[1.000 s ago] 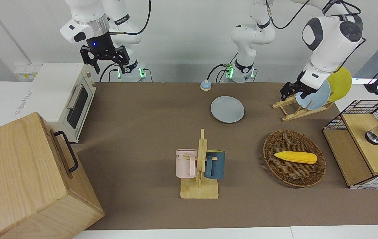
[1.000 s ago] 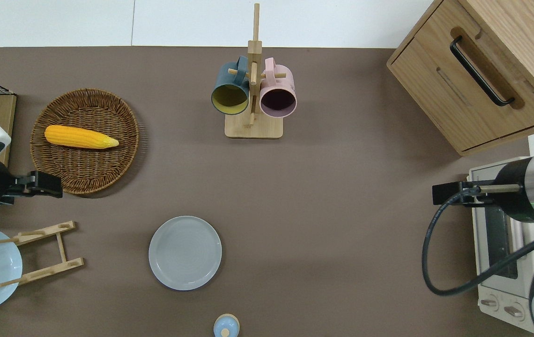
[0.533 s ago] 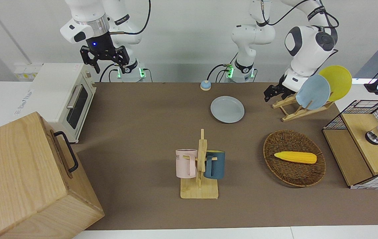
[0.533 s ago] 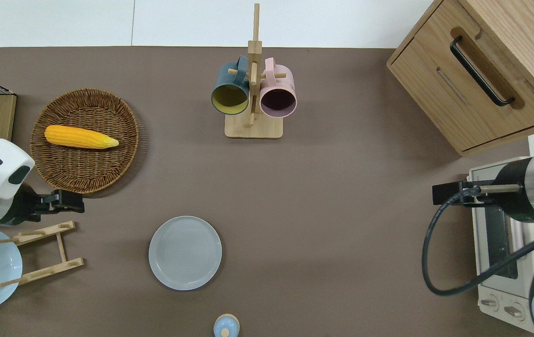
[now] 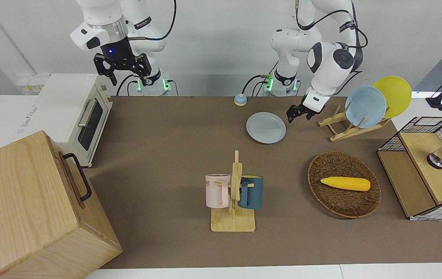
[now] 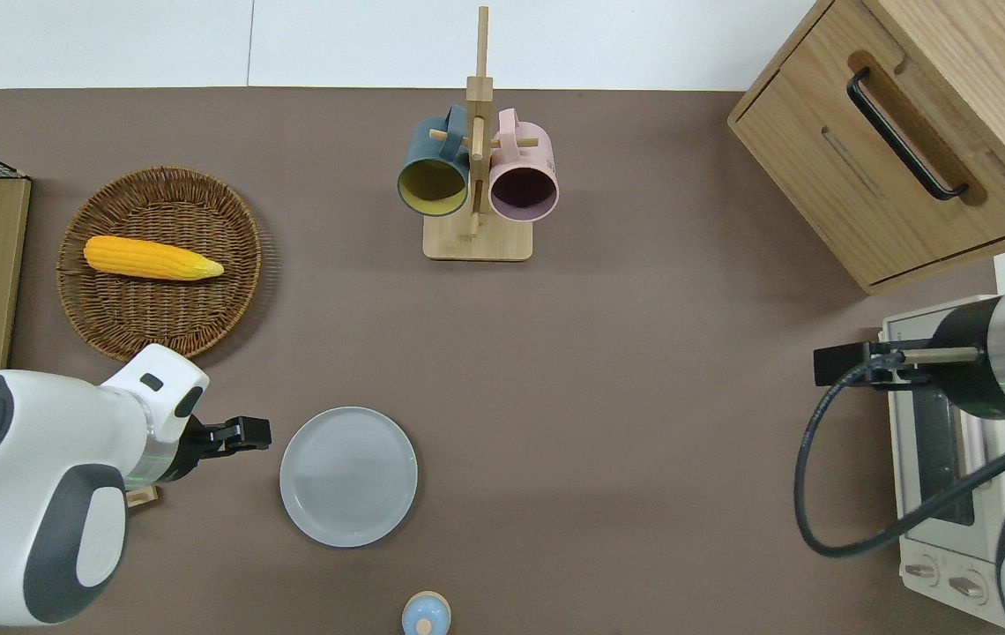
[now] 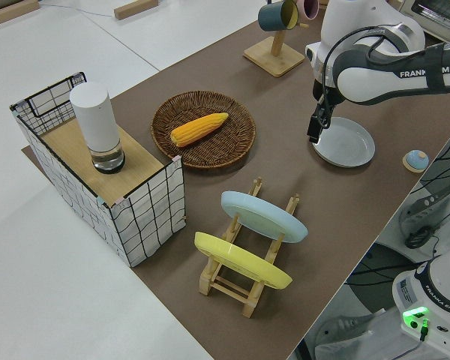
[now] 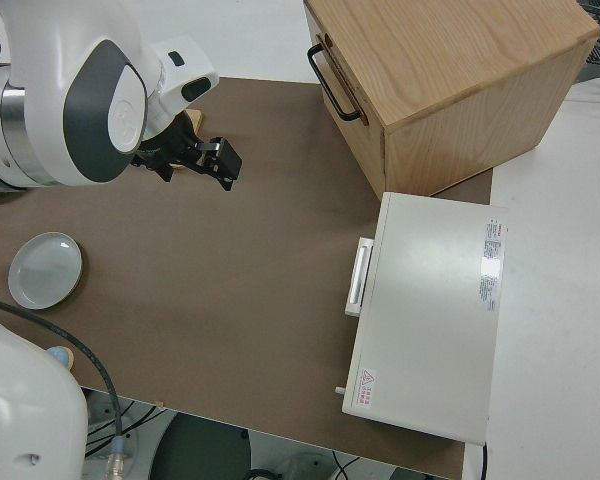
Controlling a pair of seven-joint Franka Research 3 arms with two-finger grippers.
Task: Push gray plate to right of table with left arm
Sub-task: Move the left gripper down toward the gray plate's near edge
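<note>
The gray plate [image 5: 265,128] [image 6: 348,476] [image 7: 345,142] [image 8: 45,270] lies flat on the brown table [image 5: 166,135], close to the robots' edge. My left gripper [image 5: 293,115] [image 6: 249,433] [image 7: 315,133] is low beside the plate's rim, toward the left arm's end of the table. Its fingers are open with nothing in them. The overhead view shows a narrow gap between gripper and rim. My right arm is parked, and its gripper [image 5: 123,73] [image 6: 837,363] is open.
A wooden dish rack [image 5: 341,128] holds a sky-blue plate [image 5: 365,106] and a yellow plate [image 5: 394,95]. Also here: a wicker basket [image 5: 344,205] with corn, a mug rack [image 5: 233,217], a small blue bell [image 5: 240,99], a toaster oven [image 5: 77,112], a wooden cabinet [image 5: 31,209].
My left arm has swung from the dish rack toward the middle of the table, bringing its gripper down beside the gray plate. The plate and the right arm have not moved.
</note>
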